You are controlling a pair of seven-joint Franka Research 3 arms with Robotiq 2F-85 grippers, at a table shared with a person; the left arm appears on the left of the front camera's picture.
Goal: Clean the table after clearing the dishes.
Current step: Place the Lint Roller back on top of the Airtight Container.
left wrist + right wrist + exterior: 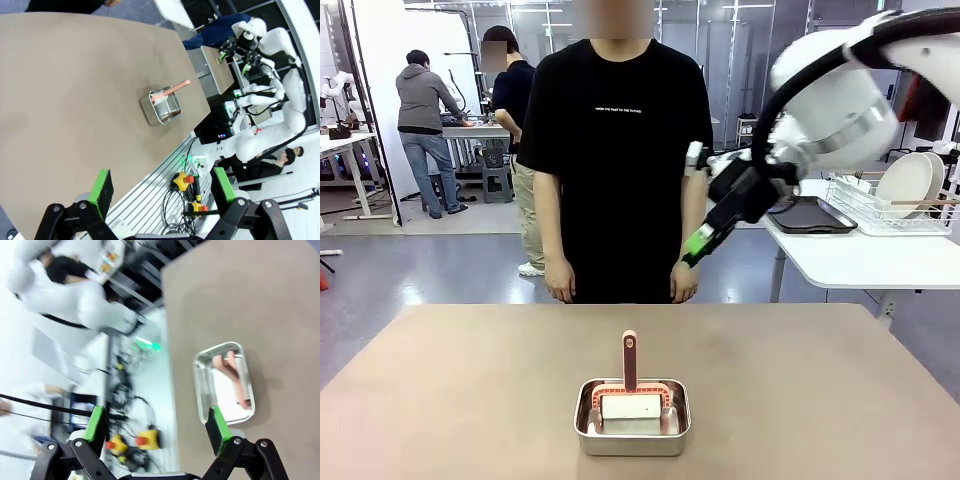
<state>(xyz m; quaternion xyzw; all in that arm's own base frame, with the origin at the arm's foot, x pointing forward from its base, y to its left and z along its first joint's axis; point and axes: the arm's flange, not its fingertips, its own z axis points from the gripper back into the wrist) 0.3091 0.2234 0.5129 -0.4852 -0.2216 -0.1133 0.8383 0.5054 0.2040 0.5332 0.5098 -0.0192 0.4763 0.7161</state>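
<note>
Tan-beige table [470, 390]: one, wide, plain matte top, spanning the near part of the front view. Bare apart from a single item.

Small steel pan [633, 417]: one, rectangular, near edge of the table, roughly centred. It held a pink-framed roller [631, 385] with a white pad, handle standing up toward the far side.

Right gripper [698, 243]: raised well above the table at far right, beside the person's forearm, holding nothing. In its wrist view the green-padded fingers [216, 424] stood wide apart, with the pan beyond them on the table.

Left gripper [160, 192]: jaws spread wide, empty, hovering off the near edge of the table; pan and roller lay farther off in its wrist view.

Person [620, 150]: one, black T-shirt, standing at the far side, both hands hanging at the table's far edge.

White side table [860, 255]: far right, well apart from the main table, carrying a wire rack [885, 205] with a white plate [908, 183] stood on edge, and a dark tray [810, 215] beside the rack.
</note>
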